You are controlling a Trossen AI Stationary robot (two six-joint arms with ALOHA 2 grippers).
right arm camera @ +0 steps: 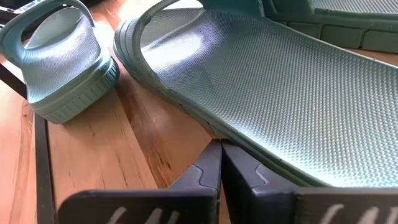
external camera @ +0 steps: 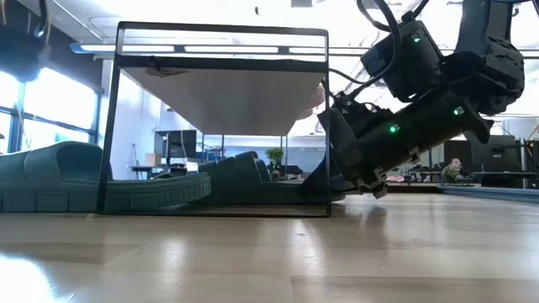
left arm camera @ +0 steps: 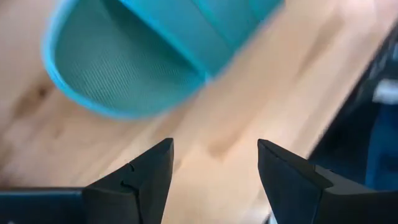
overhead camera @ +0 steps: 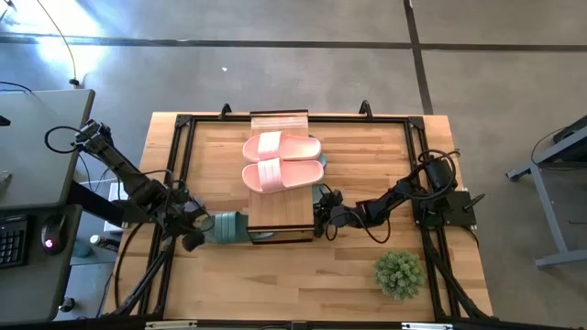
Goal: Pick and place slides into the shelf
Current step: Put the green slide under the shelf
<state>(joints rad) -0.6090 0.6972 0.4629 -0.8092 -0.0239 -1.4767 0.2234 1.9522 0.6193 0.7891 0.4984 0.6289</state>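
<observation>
Two pink slides (overhead camera: pixel 282 147) (overhead camera: pixel 282 174) lie on the shelf's (overhead camera: pixel 280 213) wood top. Green slides lie on the table beneath it. One green slide (overhead camera: pixel 227 226) (left arm camera: pixel 143 56) sticks out from under the shelf's left side, and my left gripper (overhead camera: pixel 193 236) (left arm camera: pixel 214 168) hovers open just left of it, touching nothing. At the shelf's right near corner my right gripper (overhead camera: pixel 321 220) (right arm camera: pixel 221 165) is shut, with its tips at the rim of another green slide (right arm camera: pixel 249 81) (external camera: pixel 244 177). The right wrist view shows two more green slides (right arm camera: pixel 62 68) (right arm camera: pixel 336 18) beyond. My right gripper's shut fingertips (right arm camera: pixel 208 163) stand against the side rim of the green slide's sole (right arm camera: pixel 205 127). They come slanting down from the table's right side. The slide lies flat on the table under the shelf, footbed up.
A small potted plant (overhead camera: pixel 399 272) stands near the table's front right. A black frame (overhead camera: pixel 183 165) runs around the tabletop. The shelf's thin black legs (external camera: pixel 105 126) (external camera: pixel 327 126) stand close around the slides. Bare wood lies in front of the shelf.
</observation>
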